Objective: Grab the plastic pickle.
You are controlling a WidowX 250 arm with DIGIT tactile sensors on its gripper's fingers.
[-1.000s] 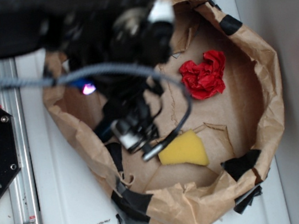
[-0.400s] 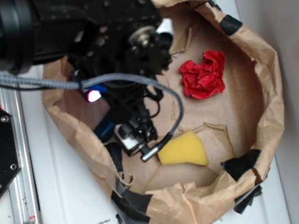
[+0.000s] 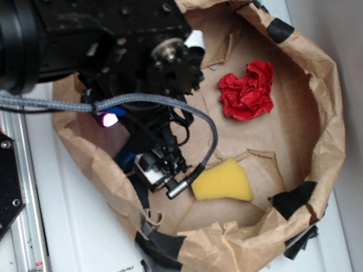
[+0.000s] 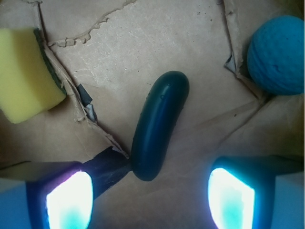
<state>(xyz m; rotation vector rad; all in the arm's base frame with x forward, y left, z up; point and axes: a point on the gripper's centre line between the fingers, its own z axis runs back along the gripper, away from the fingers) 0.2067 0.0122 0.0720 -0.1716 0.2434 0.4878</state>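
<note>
In the wrist view the gripper (image 4: 150, 193) hangs with its jaws spread wide, its two fingers (image 4: 62, 200) glowing at the bottom corners of the picture, and nothing is held between them. One plastic pickle (image 4: 158, 125) lies on the brown paper floor in the gap ahead of the fingers, slightly tilted, its near end nearer the left finger and beside a strip of black tape (image 4: 107, 167); it touches neither finger. One yellow sponge (image 4: 26, 76) sits at the upper left, apart from the pickle. One teal-blue ball (image 4: 279, 53) rests at the upper right, also apart. In the exterior view the black arm (image 3: 86, 34) reaches down into one brown paper basin (image 3: 316, 83) patched with black tape. One crumpled red cloth (image 3: 248, 91) lies on the basin's floor, well apart from the sponge (image 3: 222, 182).
</note>
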